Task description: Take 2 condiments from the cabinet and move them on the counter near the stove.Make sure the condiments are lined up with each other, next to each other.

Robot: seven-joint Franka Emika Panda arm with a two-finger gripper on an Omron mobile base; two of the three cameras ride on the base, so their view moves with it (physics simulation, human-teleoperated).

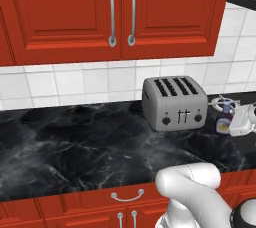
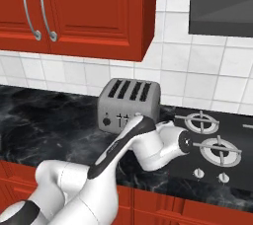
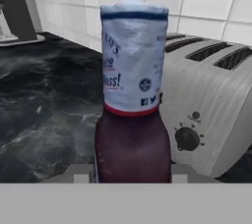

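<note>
Clearly the gripper point(image 1: 235, 124) is closed on the dark brown bottle point(image 3: 132, 120): in the hand view its two fingers flank the bottle's lower body, low in the frame. The bottle sits just beside the silver four-slot toaster point(image 1: 174, 103), on the toaster's stove side, low over the black marble counter point(image 1: 75, 144); whether its base touches the counter I cannot tell. It looks small, rigid and light, so a moderate squeeze should carry it. The smooth rounded body could slip or twist, and the pale label point(image 3: 130, 66) wrapped round the upper part may be slicker still, so a hold on the wide dark lower body seems safest.
</note>
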